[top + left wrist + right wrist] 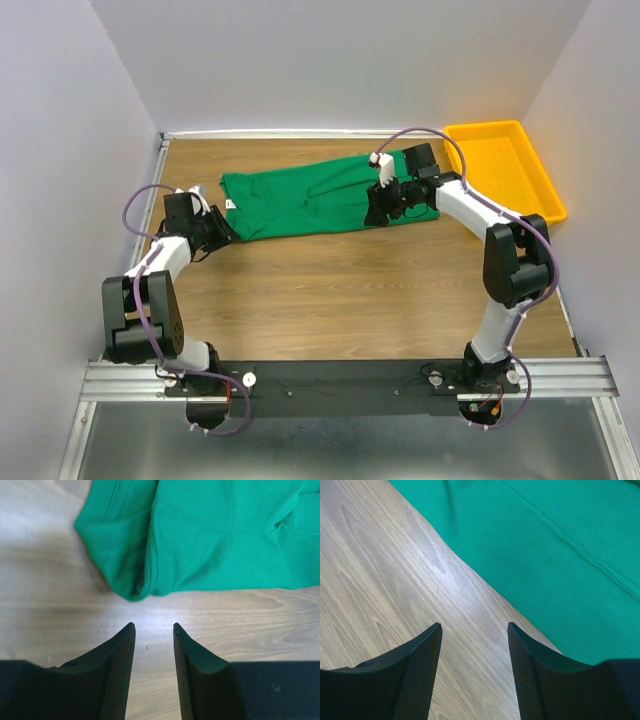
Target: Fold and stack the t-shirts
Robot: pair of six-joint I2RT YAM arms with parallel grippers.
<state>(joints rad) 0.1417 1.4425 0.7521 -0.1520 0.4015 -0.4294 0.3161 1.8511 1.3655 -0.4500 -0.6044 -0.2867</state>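
The green t-shirt (310,200) lies in a long band on the desk (350,290) toward 12 o'clock. The left pincer (154,626) sits at its 9 o'clock end, fingers apart over bare wood, empty. The right pincer (475,625) is near the 3 o'clock end, likewise apart and empty.

The right arm (470,205) covers one end of the t-shirt (300,200) (both wrist views crop it).

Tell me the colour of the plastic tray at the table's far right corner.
Plain yellow. The tray shows only in the top external view.
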